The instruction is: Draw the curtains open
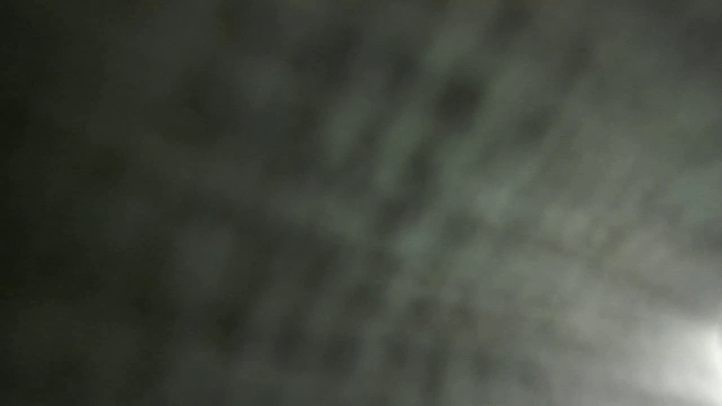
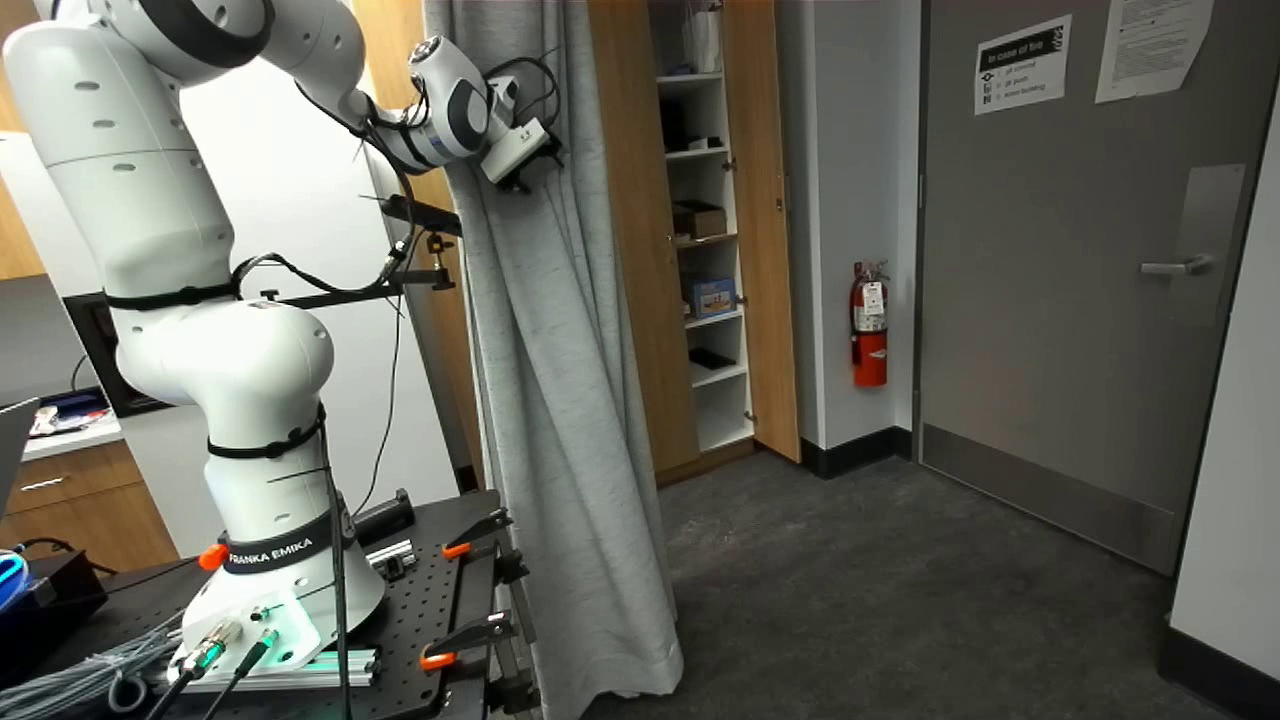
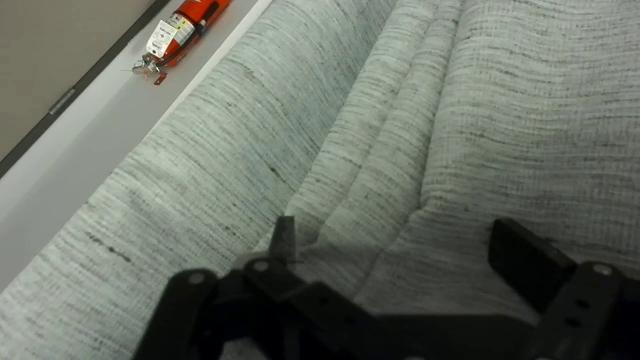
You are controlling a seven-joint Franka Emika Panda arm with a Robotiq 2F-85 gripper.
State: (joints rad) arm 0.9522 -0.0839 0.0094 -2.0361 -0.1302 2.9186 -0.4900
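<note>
The gripper stands spread at the grey curtain; contact is hard to judge. Best pinch the bunched folds deeply, then pull sideways slowly.

In an exterior view I get a murky grey-green blur, too soft to name anything in, flaring to a white glow at one corner. I have clean, even light in an exterior view, with the floor well below the gripper dark and the smaller print on the sign well apart from it too soft to read. In my wrist view the curtain is bright and crisp past the fingertips, then dims into shadow between them; there the gripper runs nearly black, its near parts soft.
</note>
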